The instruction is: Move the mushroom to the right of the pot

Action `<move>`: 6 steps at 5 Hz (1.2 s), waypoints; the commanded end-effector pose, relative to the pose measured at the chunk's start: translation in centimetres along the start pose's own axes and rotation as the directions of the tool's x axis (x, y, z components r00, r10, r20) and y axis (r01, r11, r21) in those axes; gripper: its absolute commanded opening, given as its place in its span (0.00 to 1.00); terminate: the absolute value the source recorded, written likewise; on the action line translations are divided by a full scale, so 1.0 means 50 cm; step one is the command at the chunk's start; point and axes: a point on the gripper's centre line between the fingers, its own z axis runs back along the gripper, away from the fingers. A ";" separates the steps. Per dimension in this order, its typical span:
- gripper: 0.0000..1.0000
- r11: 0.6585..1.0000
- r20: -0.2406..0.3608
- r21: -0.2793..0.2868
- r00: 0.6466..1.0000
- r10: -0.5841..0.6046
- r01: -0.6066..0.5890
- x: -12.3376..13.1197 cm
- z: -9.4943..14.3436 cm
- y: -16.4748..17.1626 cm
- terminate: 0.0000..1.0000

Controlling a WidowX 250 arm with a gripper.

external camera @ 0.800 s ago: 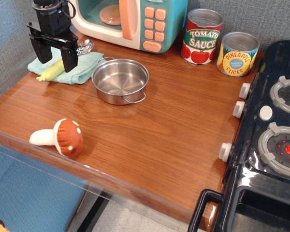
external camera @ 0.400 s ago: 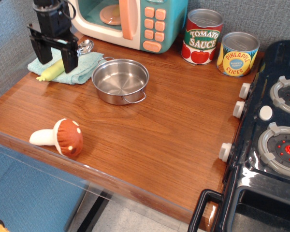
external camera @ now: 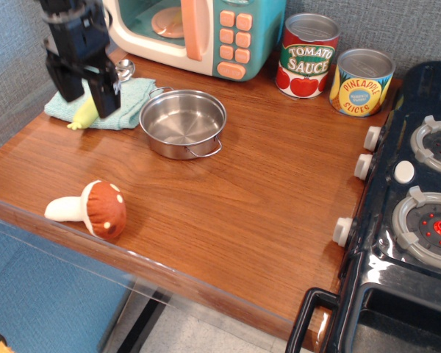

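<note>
While the gripper (external camera: 83,94) hung with jaws wide above the teal cloth (external camera: 110,103), the plush mushroom (external camera: 92,208) lay well below-right near the edge, risking knock-off; steel pot (external camera: 183,122) stood right.

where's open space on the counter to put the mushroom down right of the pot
Bare wood lies between the pot and the stove knobs, in front of the two cans. It is crowded left of the pot: towel, spoon, gripper. The mushroom sits near the front edge.
</note>
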 end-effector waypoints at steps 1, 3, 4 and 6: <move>1.00 0.980 0.080 0.016 0.977 -0.197 0.196 -0.064 0.085 -0.091 0.00; 1.00 0.957 0.017 -0.018 0.957 -0.289 0.289 -0.128 0.067 -0.134 0.00; 1.00 0.950 -0.051 -0.023 0.949 -0.312 0.311 -0.142 0.036 -0.145 0.00; 1.00 0.953 -0.113 -0.025 0.946 -0.304 0.303 -0.141 -0.009 -0.159 0.00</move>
